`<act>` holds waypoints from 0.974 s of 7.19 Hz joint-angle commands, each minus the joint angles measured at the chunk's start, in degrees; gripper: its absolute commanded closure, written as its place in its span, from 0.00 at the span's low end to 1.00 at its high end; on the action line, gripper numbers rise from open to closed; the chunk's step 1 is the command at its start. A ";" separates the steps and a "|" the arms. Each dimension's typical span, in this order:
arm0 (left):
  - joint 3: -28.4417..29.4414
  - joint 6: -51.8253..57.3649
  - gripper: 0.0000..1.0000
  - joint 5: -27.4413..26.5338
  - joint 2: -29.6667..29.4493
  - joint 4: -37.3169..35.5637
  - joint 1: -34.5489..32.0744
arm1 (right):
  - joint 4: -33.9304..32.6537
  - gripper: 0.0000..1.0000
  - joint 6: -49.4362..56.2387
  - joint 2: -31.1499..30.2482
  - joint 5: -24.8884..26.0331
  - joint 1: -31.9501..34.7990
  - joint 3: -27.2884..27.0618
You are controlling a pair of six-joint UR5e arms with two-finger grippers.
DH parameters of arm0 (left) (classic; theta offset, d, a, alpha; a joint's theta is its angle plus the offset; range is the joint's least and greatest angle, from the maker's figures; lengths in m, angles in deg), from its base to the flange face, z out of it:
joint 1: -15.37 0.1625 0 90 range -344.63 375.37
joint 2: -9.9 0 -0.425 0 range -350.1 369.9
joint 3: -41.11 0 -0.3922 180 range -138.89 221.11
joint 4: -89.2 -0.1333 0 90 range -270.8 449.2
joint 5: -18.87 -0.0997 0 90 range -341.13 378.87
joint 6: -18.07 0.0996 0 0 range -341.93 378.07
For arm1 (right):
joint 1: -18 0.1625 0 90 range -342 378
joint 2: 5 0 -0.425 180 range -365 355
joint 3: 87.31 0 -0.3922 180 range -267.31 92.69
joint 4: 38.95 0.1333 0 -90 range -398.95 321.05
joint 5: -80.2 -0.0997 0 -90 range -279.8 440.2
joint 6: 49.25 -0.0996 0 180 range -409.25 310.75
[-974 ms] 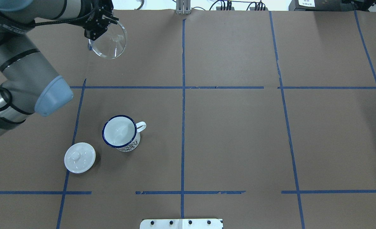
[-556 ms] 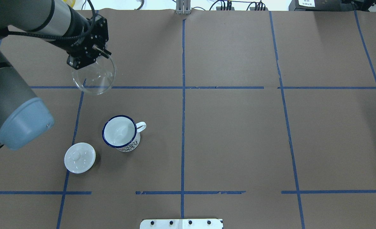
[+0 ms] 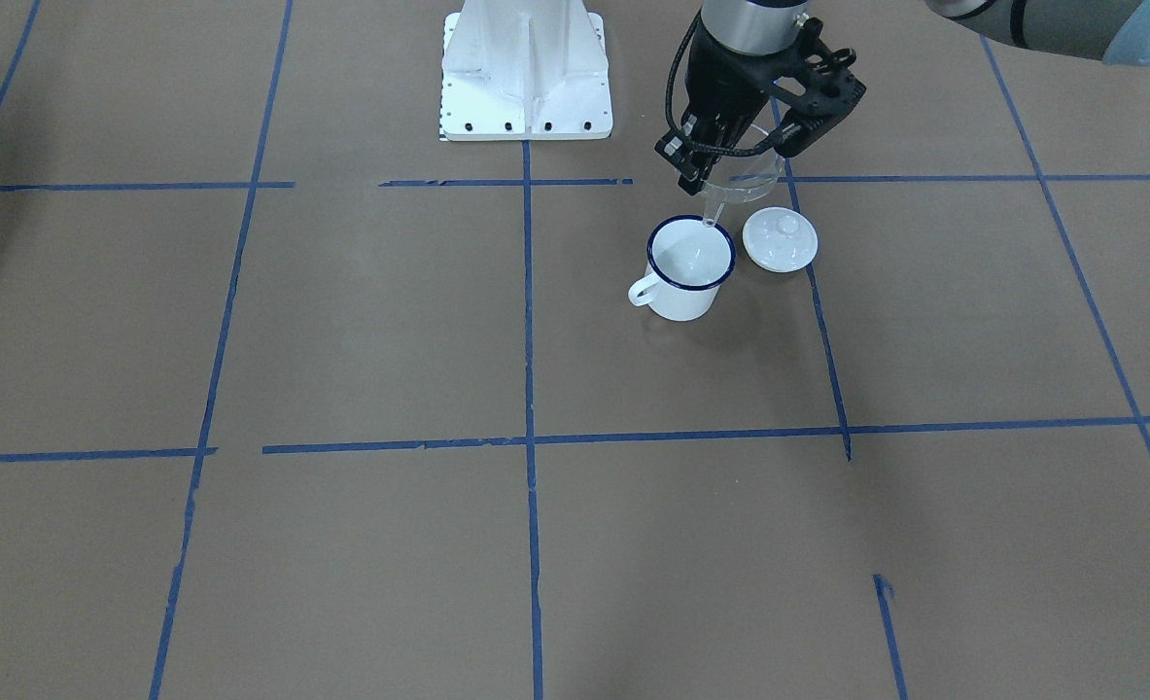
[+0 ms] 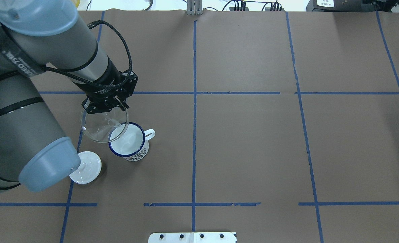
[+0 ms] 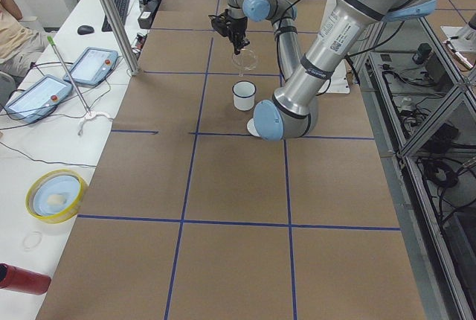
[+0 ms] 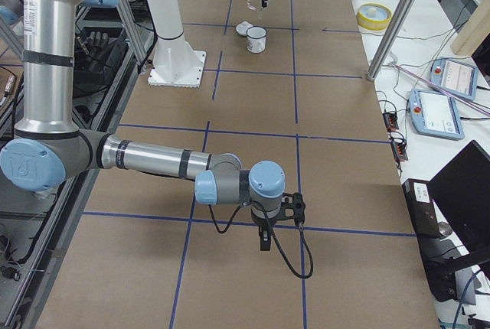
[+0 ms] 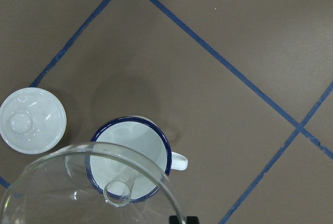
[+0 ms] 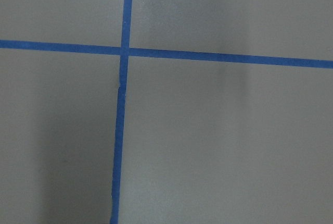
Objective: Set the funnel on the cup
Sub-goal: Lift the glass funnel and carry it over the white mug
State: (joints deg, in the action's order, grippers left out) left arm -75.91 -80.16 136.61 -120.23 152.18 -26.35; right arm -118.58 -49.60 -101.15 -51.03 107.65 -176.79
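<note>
The clear funnel (image 4: 98, 130) hangs in my left gripper (image 4: 113, 103), which is shut on its rim. The funnel is held in the air, bowl up and tilted, its spout (image 3: 711, 212) over the rim of the cup. The cup (image 4: 129, 141) is a white mug with a dark blue rim, upright on the table, handle to its right in the overhead view. In the left wrist view the spout (image 7: 117, 193) points into the cup's opening (image 7: 130, 153). My right gripper (image 6: 264, 239) shows only in the exterior right view, low over the table; it is open.
A round white knobbed lid (image 4: 87, 168) lies beside the cup, partly hidden by my left elbow; it also shows in the front view (image 3: 780, 240). The table is brown paper with blue tape lines. The white robot base plate (image 3: 526, 87) stands at the near edge.
My left arm has carried the funnel from the far left of the table toward the robot, down to just over the cup's rim. The cup and lid have not moved.
</note>
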 commanded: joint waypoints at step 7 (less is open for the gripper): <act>11.28 5.32 1.00 -0.05 2.86 10.31 5.94 | 0.00 0.00 0.00 0.00 0.00 0.00 0.00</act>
State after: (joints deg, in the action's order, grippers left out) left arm -64.86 -75.48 136.63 -118.10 161.32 -20.59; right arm -118.58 -49.60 -101.15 -51.02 107.65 -176.79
